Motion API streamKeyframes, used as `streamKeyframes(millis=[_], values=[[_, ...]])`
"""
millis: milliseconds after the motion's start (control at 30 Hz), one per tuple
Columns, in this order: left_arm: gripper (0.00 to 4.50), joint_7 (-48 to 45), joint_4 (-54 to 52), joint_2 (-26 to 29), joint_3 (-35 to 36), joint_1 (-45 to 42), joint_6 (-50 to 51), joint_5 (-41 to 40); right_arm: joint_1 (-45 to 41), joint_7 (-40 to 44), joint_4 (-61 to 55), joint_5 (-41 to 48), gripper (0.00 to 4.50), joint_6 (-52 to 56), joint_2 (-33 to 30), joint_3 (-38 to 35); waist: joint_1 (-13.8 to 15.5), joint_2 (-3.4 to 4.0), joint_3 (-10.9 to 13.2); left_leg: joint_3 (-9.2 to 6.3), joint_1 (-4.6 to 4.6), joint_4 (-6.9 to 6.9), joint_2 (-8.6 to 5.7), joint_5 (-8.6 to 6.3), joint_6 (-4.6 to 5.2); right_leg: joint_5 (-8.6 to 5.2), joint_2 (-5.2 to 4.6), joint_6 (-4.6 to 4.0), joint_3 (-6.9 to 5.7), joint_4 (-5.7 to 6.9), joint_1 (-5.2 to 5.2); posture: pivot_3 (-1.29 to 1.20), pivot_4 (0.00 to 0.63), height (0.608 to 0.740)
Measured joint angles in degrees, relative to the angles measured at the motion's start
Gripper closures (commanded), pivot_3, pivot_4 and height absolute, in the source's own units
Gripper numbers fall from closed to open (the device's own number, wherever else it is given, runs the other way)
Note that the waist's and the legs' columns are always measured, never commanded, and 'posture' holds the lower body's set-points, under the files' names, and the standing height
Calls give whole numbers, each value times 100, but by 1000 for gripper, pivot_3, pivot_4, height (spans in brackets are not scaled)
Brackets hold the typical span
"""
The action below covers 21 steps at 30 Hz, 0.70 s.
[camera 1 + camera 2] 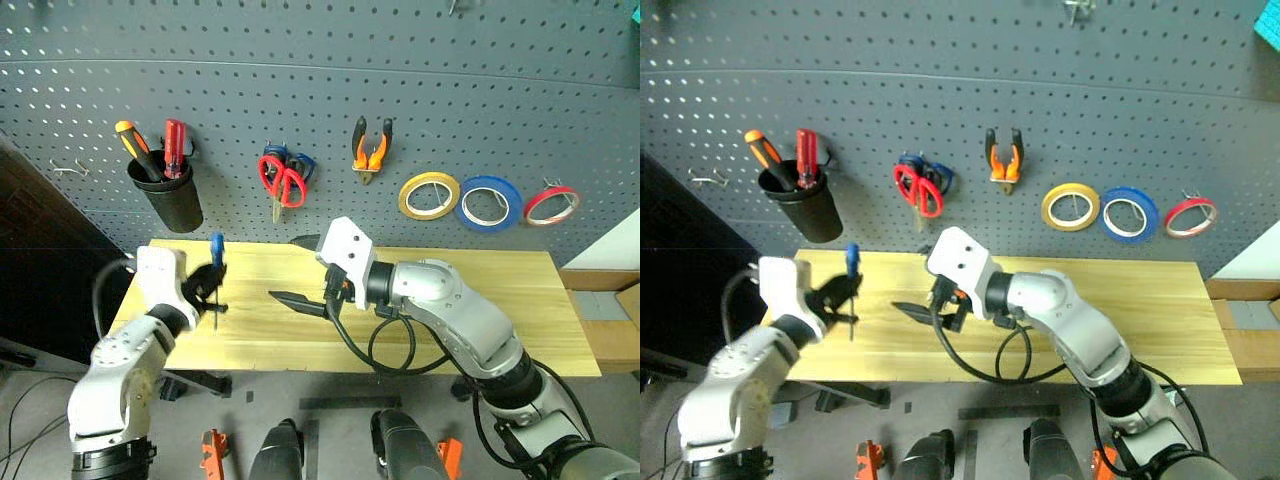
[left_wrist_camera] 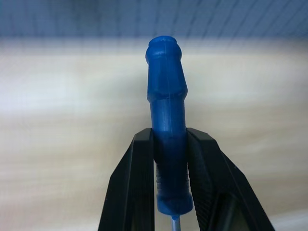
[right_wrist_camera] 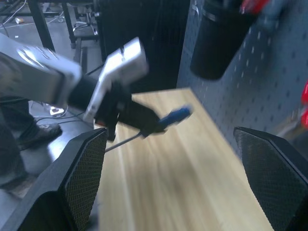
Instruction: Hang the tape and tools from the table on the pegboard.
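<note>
Left claw (image 1: 208, 288) clenched on the blue-handled screwdriver (image 1: 216, 250), handle upward for carrying toward the pegboard (image 1: 320, 90), while the right claw (image 1: 305, 272) hangs released over the desk (image 1: 480, 300)

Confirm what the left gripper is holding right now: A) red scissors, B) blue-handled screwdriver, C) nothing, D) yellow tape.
B: the left gripper is shut on the blue-handled screwdriver, its fingers clamping the handle above the table.
</note>
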Motion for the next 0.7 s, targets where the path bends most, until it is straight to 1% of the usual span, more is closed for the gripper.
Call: streamKeyframes(millis=[67, 167, 267, 400, 500, 600, 633, 700], values=[[3871, 80, -189, 211, 227, -378, 19, -185, -106, 59, 226, -13, 0, -174, 32, -66, 21, -4, -96, 0, 4, 0, 1, 2, -3, 1, 4, 0, -1, 0, 4, -53, 89, 740], [3871, 91, -158, 627, 562, -1116, 34, -421, -302, 89, 467, -43, 0, -383, 110, -151, 21, -15, -151, -1, 11, 1, 2, 10, -15, 3, 9, 20, -2, -4, 14, -52, 76, 740], [3871, 73, 242, 1016, 727, -1871, 6, -574, -473, 107, 700, -67, 0, -513, 210, -169, 9, -15, -241, 0, 17, 2, 3, 11, -15, 5, 11, 22, 0, -5, 21, -61, 71, 740], [3871, -66, 1170, 1442, 725, -2717, -374, -506, -641, 32, 886, -113, 0, -632, 387, -313, 3, -26, -267, -4, 21, 2, 12, 16, -23, 9, 24, 14, 1, 3, 22, -73, 66, 740], [3871, -213, 2083, 1759, 629, -3348, -993, -241, -679, -86, 980, -198, 0, -682, 503, -396, -3, -28, -286, -5, 20, -1, 16, 19, -29, 19, 32, -1, 2, 2, 20, -70, 63, 740], [3871, -321, 2899, 1798, 461, -3754, -1628, 11, -696, -127, 1098, -227, 0, -704, 570, -424, -2, -30, -321, -7, 21, -4, 17, 19, -30, 22, 32, -7, 1, 1, 20, -86, 61, 740], [3871, -351, 3363, 1744, 371, -3973, -1929, 125, -699, -151, 1129, -247, 0, -712, 606, -427, 2, -30, -328, -9, 20, -3, 16, 21, -33, 23, 32, -7, -1, 3, 20, -93, 61, 740], [3871, -392, 3931, 1651, 253, -4170, -2319, 258, -707, -183, 1139, -273, 0, -718, 682, -426, -6, -34, -339, -8, 19, -2, 15, 22, -34, 24, 32, -6, 1, 2, 20, -94, 61, 740]])
